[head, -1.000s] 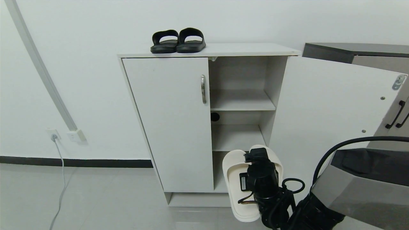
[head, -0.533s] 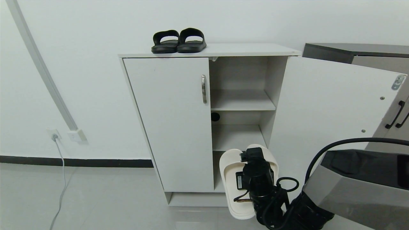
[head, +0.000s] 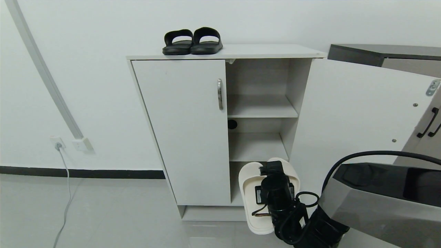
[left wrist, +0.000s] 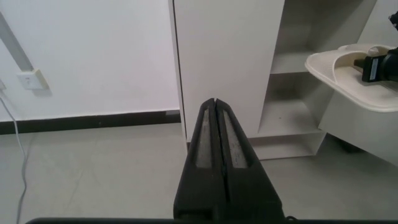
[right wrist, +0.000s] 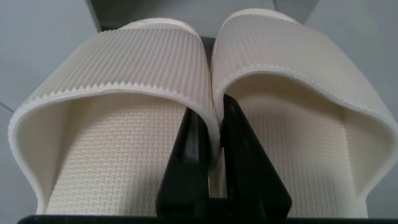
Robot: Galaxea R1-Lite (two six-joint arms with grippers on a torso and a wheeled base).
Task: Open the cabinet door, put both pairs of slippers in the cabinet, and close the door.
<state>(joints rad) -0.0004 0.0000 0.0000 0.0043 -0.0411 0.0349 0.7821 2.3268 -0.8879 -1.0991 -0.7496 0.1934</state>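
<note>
Just beyond the right gripper [head: 272, 169], in the head view, stands the cabinet [head: 275, 51], its right door [head: 351, 113] swung wide and its left door [head: 182, 131] shut. The gripper holds the white slippers [head: 248, 187] side by side, off the floor [head: 113, 213], at the mouth of the lowest compartment. Whether their far ends are inside cannot be told. Two bare shelves [head: 260, 107] lie above the gripper. The black slippers [head: 192, 42] sit as a pair on the cabinet top, high above it and over the shut door.

Past the left gripper [left wrist: 214, 102], in the left wrist view, are the floor [left wrist: 93, 168] and the left door [left wrist: 224, 56]. Its fingers are pressed flat together with nothing between them. Farther off, by the open compartment, the white slippers [left wrist: 339, 65] hang in the right gripper [left wrist: 380, 62].

Around the right gripper [right wrist: 212, 121], in the right wrist view, the white slippers [right wrist: 124, 93] sit one on each side. Its two black fingers [right wrist: 189, 143] are clamped on the slippers' touching inner edges, under the ribbed straps.
</note>
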